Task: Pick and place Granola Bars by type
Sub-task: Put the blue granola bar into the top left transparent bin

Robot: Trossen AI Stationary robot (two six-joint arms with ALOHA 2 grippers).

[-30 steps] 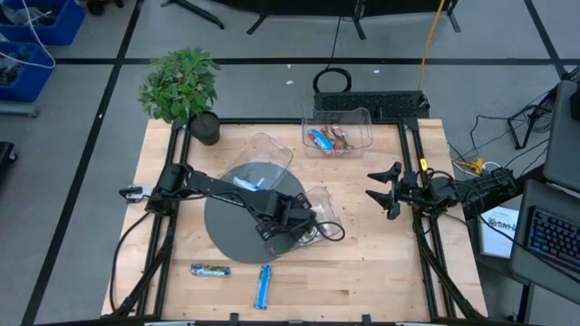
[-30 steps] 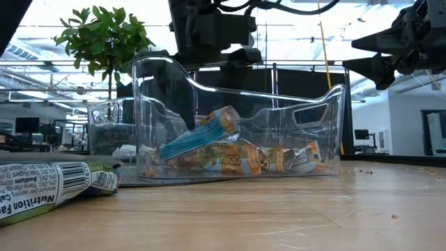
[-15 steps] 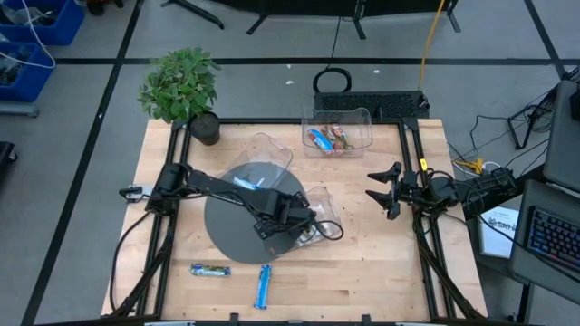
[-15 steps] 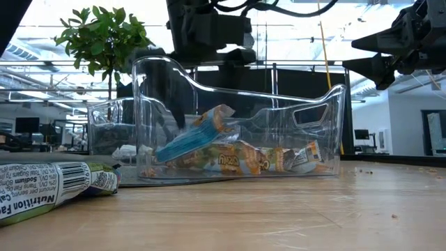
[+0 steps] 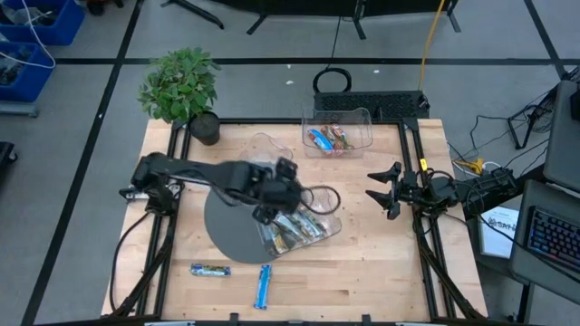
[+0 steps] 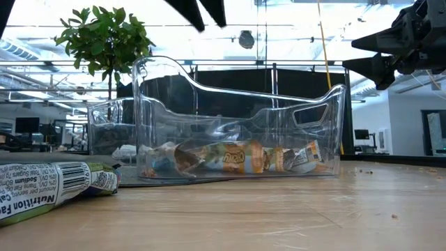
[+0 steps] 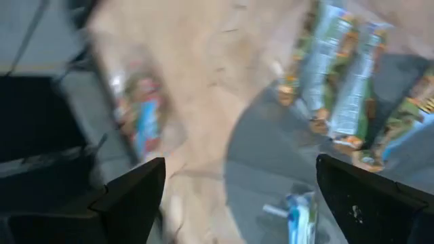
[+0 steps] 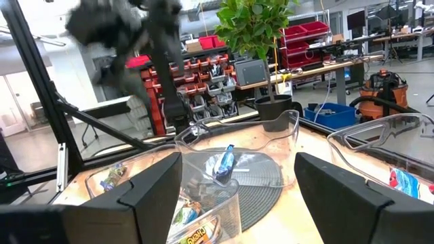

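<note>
Granola Bars were seen nearest at the lower centre of the high view: a green-wrapped bar (image 5: 209,270) and a blue bar (image 5: 264,285) lying loose on the table (image 5: 381,272). More bars (image 5: 294,231) lay in a clear bin (image 5: 313,217) mid-frame, over which the left gripper (image 5: 281,186) was held wide and empty. Farther off, the right gripper (image 5: 381,195) was spread at mid-right, and other bars (image 5: 328,139) were held in the top-centre bin (image 5: 338,118).

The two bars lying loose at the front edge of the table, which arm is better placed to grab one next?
Probably left. The left gripper is open over the middle, nearer the blue bar and green bar. The right gripper waits open at the right edge.
</note>
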